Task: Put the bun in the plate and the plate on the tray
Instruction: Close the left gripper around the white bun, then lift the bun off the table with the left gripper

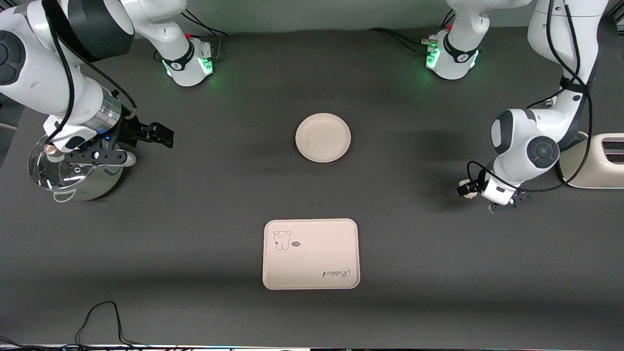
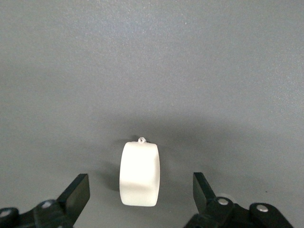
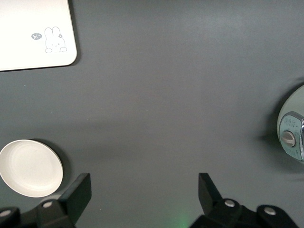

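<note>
The tray point(image 1: 311, 254) lies on the counter nearer the front camera than the plate point(image 1: 322, 137), both bare. The left end effector point(image 2: 141, 194) hangs spread wide directly over the bun point(image 2: 139, 173), toward the left arm's end from the plate; the bun's short axis runs across the gap. In the front view the arm largely hides the bun. The right end effector point(image 3: 145, 192), released, waits well apart.

dark grey table point(image 1: 195, 204) — matte, evenly lit
</note>
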### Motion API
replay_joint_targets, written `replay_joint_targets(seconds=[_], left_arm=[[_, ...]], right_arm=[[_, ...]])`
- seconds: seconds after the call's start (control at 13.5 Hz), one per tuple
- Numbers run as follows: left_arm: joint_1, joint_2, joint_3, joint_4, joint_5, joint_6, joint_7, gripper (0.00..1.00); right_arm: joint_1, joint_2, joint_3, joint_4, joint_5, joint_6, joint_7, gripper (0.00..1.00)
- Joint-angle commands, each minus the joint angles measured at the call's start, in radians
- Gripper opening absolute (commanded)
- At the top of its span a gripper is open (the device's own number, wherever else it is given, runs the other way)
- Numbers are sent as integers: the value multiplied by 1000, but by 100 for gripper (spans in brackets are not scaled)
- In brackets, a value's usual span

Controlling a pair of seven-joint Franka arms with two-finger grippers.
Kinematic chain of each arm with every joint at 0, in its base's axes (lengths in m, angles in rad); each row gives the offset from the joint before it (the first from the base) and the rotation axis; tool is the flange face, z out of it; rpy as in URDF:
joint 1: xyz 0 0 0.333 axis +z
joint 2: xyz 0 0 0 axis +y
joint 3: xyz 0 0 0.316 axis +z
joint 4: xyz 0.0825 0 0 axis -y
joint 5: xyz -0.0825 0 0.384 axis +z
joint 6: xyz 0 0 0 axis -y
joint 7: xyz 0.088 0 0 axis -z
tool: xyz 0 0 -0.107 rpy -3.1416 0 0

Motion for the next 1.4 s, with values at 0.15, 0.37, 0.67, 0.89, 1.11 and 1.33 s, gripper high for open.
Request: replay_joint_targets(seconds=[0.15, 0.37, 0.67, 0.89, 1.11, 1.33], left_arm=[[-23, -56, 10, -127, -7, 174, -14, 96], [-23, -51, 10, -128, -7, 187, -10, 81], [-21, -50, 10, -136, -7, 201, -7, 52], [-21, -51, 10, -136, -7, 198, -5, 45], [-21, -53, 10, -136, -7, 193, 1, 37], [-21, -56, 10, -136, -6, 185, 6, 28]], right_arm=[[2, -17, -3, -9, 13, 5, 7, 100], [2, -15, -3, -9, 13, 5, 7, 100], [2, -16, -4, -9, 13, 5, -2, 100], [1, -15, -12, -9, 13, 5, -25, 100], [2, -15, -12, -8, 13, 6, -25, 100], [1, -15, -12, -9, 13, 6, -31, 100]])
